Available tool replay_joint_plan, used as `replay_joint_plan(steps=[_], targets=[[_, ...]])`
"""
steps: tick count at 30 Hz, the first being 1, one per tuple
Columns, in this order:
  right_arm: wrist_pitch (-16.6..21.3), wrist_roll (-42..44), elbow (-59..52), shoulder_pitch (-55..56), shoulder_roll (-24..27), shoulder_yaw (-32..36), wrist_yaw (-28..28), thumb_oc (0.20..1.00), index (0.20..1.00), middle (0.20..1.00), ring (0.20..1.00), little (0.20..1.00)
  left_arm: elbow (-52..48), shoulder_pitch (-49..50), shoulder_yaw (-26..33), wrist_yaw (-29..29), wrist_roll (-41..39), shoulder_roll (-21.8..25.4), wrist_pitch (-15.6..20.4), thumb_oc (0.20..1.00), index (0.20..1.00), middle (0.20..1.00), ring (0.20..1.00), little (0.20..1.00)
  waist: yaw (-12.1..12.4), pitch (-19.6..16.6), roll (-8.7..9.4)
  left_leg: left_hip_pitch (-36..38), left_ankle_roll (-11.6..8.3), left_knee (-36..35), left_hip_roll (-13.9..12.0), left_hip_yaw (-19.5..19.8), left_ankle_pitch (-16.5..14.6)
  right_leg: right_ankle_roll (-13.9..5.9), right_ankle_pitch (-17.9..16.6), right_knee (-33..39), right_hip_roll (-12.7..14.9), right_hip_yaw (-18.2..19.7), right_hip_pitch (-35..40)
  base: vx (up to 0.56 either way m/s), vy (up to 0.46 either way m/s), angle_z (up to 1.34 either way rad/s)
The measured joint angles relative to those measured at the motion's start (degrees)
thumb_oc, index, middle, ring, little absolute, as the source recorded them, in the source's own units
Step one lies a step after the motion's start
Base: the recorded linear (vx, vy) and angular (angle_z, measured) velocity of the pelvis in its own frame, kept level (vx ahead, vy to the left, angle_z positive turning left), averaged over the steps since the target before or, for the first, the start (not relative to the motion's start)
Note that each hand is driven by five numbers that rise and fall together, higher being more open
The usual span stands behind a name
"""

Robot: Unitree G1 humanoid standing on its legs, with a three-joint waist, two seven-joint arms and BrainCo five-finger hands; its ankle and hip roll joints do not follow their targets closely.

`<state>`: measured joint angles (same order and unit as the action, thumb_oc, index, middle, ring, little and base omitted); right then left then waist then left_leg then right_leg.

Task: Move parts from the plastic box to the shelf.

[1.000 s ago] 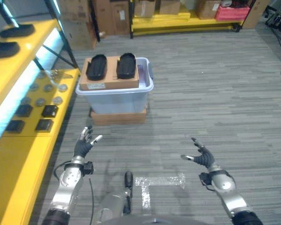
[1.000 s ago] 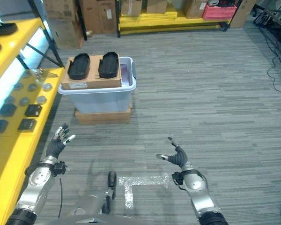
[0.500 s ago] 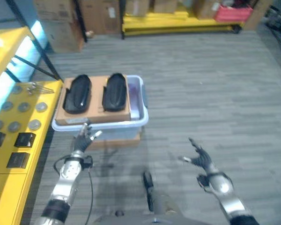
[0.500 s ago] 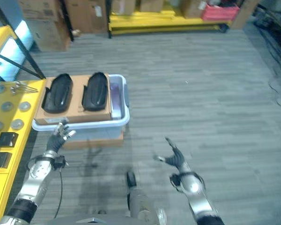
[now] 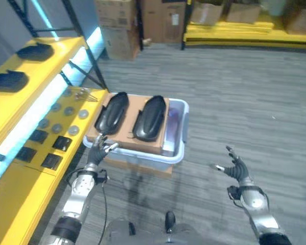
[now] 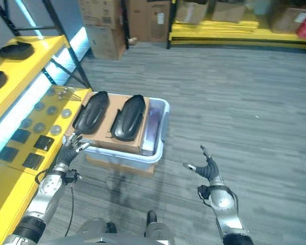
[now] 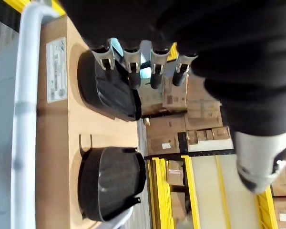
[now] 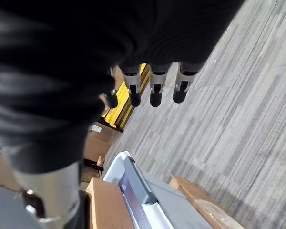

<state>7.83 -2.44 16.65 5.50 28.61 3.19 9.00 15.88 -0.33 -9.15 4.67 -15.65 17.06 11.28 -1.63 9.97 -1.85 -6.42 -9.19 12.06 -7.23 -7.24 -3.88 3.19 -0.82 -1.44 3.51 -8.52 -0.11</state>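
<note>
On the floor beside the yellow shelf (image 5: 20,199), a pale plastic box (image 5: 177,148) is seen resting on a flat carton, and across its top a brown cardboard box (image 5: 127,133) is laid with two black moulded parts side by side: the left black part (image 5: 111,112) toward the shelf-side edge of the cardboard box and the right black part (image 5: 150,118) toward the opposite edge. Both are judged to be rigid plastic shells, light, smooth and probably a little slippery, elongated with rounded ends; a hold across the narrow waist, thumb on one long edge and fingers on the other, is thought the surest, since the top is open and hollow, with a raised rim. The left robot hand (image 5: 98,153) is held at the near shelf-side corner of the box, just short of the left black part, with fingers straight and spread and nothing in them. The right robot hand (image 6: 209,170) is held over bare floor, well apart from the box, fingers likewise spread and empty. On the shelf's lower level, small dark square parts (image 5: 56,151) and round discs (image 5: 71,112) are laid out.
</note>
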Motion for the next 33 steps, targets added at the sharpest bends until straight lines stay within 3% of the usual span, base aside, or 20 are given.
replay_joint_plan(steps=[3, 5, 6, 8, 10, 13, 15, 17, 18, 19, 21, 22, 23, 24, 25, 27, 29, 33], targets=[[-0.02, 0.46, 0.09, -1.11, 0.67, 0.22, 0.67, 1.0, 1.0, 1.0, 1.0, 1.0, 0.45, -0.62, -0.16, 0.07, 0.03, 0.09, 0.06, 1.0, 1.0, 1.0, 1.0, 1.0, -0.56, -0.01, -0.18, 0.64, -1.63, -8.51, -2.04, 0.63, 2.46, -1.71, 0.37, 0.34, 0.29, -1.7, 0.1, 0.05, 0.163, 0.25], [-0.17, 0.42, 0.38, -2.19, 1.39, 0.19, 1.81, 1.0, 1.0, 1.0, 1.0, 1.0, 0.56, -0.77, -1.26, 0.13, 0.08, 0.0, 0.12, 1.0, 1.0, 1.0, 1.0, 1.0, -0.5, 0.21, -1.8, 0.51, -0.26, -8.86, -3.29, 0.67, 6.44, -3.36, 0.59, 0.39, 0.47, -1.79, 0.37, 0.15, 0.334, 0.21], [-0.17, 0.42, 0.38, -2.19, 1.39, 0.19, 1.81, 1.0, 1.0, 1.0, 1.0, 1.0, 0.56, -0.77, -1.26, 0.13, 0.08, 0.0, 0.12, 1.0, 1.0, 1.0, 1.0, 1.0, -0.5, 0.21, -1.8, 0.51, -0.26, -8.86, -3.29, 0.67, 6.44, -3.36, 0.59, 0.39, 0.47, -1.79, 0.37, 0.16, 0.371, -0.07], [-0.3, 0.37, 0.24, -3.63, 1.31, -0.18, 2.27, 1.0, 1.0, 1.0, 1.0, 1.0, 0.25, -0.62, -1.17, 0.12, 0.16, 0.45, 0.13, 1.0, 1.0, 1.0, 1.0, 1.0, -0.33, 0.15, -3.02, 2.29, 0.38, -13.95, -2.87, -2.76, 8.0, -6.26, -0.07, 1.36, 1.92, -1.59, 1.19, 0.11, 0.322, 0.04], [-0.31, 0.69, 0.26, -3.95, 1.54, 0.58, 2.49, 1.0, 1.0, 1.0, 1.0, 1.0, -0.25, -0.27, -1.17, 0.05, 0.22, 0.71, 0.12, 1.0, 1.0, 1.0, 1.0, 1.0, 0.74, -0.05, -5.83, 3.31, 1.43, -14.26, -2.84, -3.61, 9.41, -9.2, -0.06, 2.13, 2.28, -1.28, 2.4, 0.05, 0.213, -0.06], [-0.48, 1.08, 0.67, -4.61, -0.58, 0.38, 2.85, 1.0, 1.0, 1.0, 1.0, 1.0, -2.41, -0.6, -0.39, 0.2, 0.2, 4.4, 0.16, 1.0, 1.0, 1.0, 1.0, 1.0, 1.54, 0.45, -3.25, 2.47, 5.99, -14.59, 3.97, -3.64, 10.24, -12.73, 1.09, 1.55, 8.39, 2.21, 1.18, 0.05, 0.194, 0.2], [-0.73, 0.99, 1.59, -6.29, -1.41, -0.17, 3.55, 1.0, 1.0, 1.0, 1.0, 1.0, -2.99, -0.69, 0.35, 1.03, 0.22, 6.69, 0.15, 1.0, 1.0, 1.0, 1.0, 1.0, 2.6, 0.61, -2.31, 1.94, 8.17, -15.79, 7.44, -4.09, 10.33, -13.78, 0.23, 0.13, 11.0, 4.71, -0.74, 0.04, 0.154, 0.16], [-0.77, 1.01, 3.34, -10.39, -2.69, -1.34, 4.09, 1.0, 1.0, 1.0, 1.0, 1.0, -3.11, -1.23, 0.38, 1.35, 0.5, 10.02, 0.17, 1.0, 1.0, 1.0, 1.0, 1.0, 3.95, 0.93, -1.75, 1.35, 9.3, -16.54, 8.36, -4.63, 10.31, -15.63, -0.51, -1.94, 11.53, 8.12, -4.17, 0.09, 0.103, -0.19], [-0.75, 1.01, 3.88, -11.33, -2.83, -1.71, 4.09, 1.0, 1.0, 1.0, 1.0, 1.0, -3.08, -1.38, 0.42, 1.4, 0.77, 10.63, 0.16, 1.0, 1.0, 1.0, 1.0, 1.0, 4.03, 0.97, -1.41, 1.43, 9.6, -16.53, 7.99, -4.36, 10.18, -17.37, 1.04, -2.47, 10.27, 9.99, -5.0, 0.15, 0.124, -0.12], [-0.73, 1.03, 4.06, -11.68, -2.77, -1.76, 4.21, 1.0, 1.0, 1.0, 1.0, 1.0, -3.11, -1.61, 0.2, 1.36, 0.89, 10.78, 0.16, 1.0, 1.0, 1.0, 1.0, 1.0, 3.92, 0.84, -0.99, 1.52, 9.67, -16.53, 7.88, -4.23, 10.23, -17.62, 1.37, -1.6, 9.35, 10.86, -5.15, 0.09, 0.079, 0.01], [-0.64, 1.03, 4.5, -12.01, -2.69, -1.79, 4.24, 1.0, 1.0, 1.0, 1.0, 1.0, -3.13, -1.96, 0.19, 1.26, 1.16, 10.88, 0.22, 1.0, 1.0, 1.0, 1.0, 1.0, 3.97, 0.77, -0.28, 1.53, 9.8, -16.57, 7.6, -3.91, 10.13, -17.4, 1.71, -1.43, 7.84, 11.18, -6.32, 0.07, -0.003, 0.13], [-0.67, 0.65, 4.36, -13.35, -0.1, -2.93, 6.37, 1.0, 1.0, 1.0, 1.0, 1.0, -3.28, -4.6, -0.58, 1.36, 1.17, 9.27, 0.48, 1.0, 1.0, 1.0, 1.0, 1.0, 4.09, 2.23, -1.27, -0.91, 8.89, -16.62, 4.34, -1.63, 10.76, -12.86, 2.98, -6.02, -2.09, 10.91, -13.62, 0.05, -0.123, 0.65], [-0.74, 0.42, 4.54, -13.12, 0.84, -2.49, 7.37, 1.0, 1.0, 1.0, 1.0, 1.0, -3.62, -5.56, -2.23, 1.1, 1.2, 8.96, 0.53, 1.0, 1.0, 1.0, 1.0, 1.0, 2.67, 2.21, -1.07, -1.92, 8.12, -16.83, 4.48, 0.11, 10.78, -9.65, -0.08, -4.55, -3.08, 11.32, -13.62, 0.03, -0.109, 1.06], [-1.04, -0.12, 4.51, -13.34, 2.44, -2.53, 8.63, 1.0, 1.0, 1.0, 1.0, 1.0, -3.95, -5.54, -3.76, 1.12, 1.17, 7.95, 0.69, 1.0, 1.0, 1.0, 1.0, 1.0, 2.1, 2.26, -1.73, -2.61, 8.0, -16.93, 3.87, 0.94, 10.65, -7.59, -2.06, -1.68, -3.39, 9.27, -11.87, 0.03, -0.11, 0.85], [-1.04, -0.12, 4.51, -13.34, 2.44, -2.53, 8.63, 1.0, 1.0, 1.0, 1.0, 1.0, -3.95, -5.54, -3.76, 1.12, 1.17, 7.95, 0.69, 1.0, 1.0, 1.0, 1.0, 1.0, 2.1, 2.26, -1.73, -2.61, 8.0, -16.93, 3.87, 0.94, 10.65, -7.59, -2.06, -1.68, -3.39, 9.27, -11.87, 0.05, -0.023, 0.34], [-1.26, -2.78, 1.82, -16.98, 7.46, -1.59, 11.37, 1.0, 1.0, 1.0, 1.0, 1.0, -5.97, -4.34, -5.42, 1.24, 1.14, 6.28, 1.26, 1.0, 1.0, 1.0, 1.0, 1.0, 2.99, 3.16, -3.12, -4.65, 6.79, -16.6, 2.73, -0.72, 9.31, -6.8, -4.39, 2.11, -3.97, 8.21, -12.32, 0.07, -0.05, 0.03], [-1.75, -5.31, 2.13, -22.18, 9.16, -0.88, 13.8, 1.0, 1.0, 1.0, 1.0, 1.0, -6.4, -3.45, -5.44, 1.24, 0.95, 6.34, 1.3, 1.0, 1.0, 1.0, 1.0, 1.0, 4.06, 3.7, -4.21, -5.44, 6.54, -16.57, 1.85, -2.75, 11.05, -6.27, -5.48, 3.75, -4.97, 8.83, -12.87, 0.02, -0.059, -0.2], [-1.87, -7.08, 3.42, -26.98, 10.25, -1.13, 17.95, 1.0, 1.0, 1.0, 1.0, 1.0, -6.07, -5.22, -7.15, 1.17, -0.04, 6.06, 1.68, 1.0, 1.0, 1.0, 1.0, 1.0, 4.12, 3.9, -5.38, -7.06, 5.86, -16.56, 1.72, -2.16, 13.22, -5.91, -6.57, 6.06, -5.01, 8.27, -13.05, 0.0, -0.045, 0.03]])
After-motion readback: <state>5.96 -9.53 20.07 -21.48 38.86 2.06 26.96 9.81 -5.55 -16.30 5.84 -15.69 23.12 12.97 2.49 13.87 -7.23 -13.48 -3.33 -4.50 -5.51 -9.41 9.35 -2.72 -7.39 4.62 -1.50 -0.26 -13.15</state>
